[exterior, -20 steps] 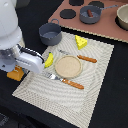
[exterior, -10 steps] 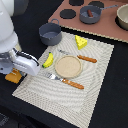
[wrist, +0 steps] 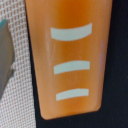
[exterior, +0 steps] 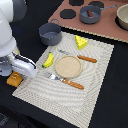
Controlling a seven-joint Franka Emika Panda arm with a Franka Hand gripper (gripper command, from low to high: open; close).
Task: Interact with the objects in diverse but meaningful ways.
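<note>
Hand low over the orange bread slab at the near left edge of the mat; finger spread hidden, grip impossible to judge. Slab fills the wrist view, flat on the dark desk. Beyond: banana, grey pot. Hand lower than earlier.

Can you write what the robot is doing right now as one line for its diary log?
arm: over orange bread slab | gripper: hidden, state unclear | banana, cheese wedge: on mat | pot: beside mat
</note>
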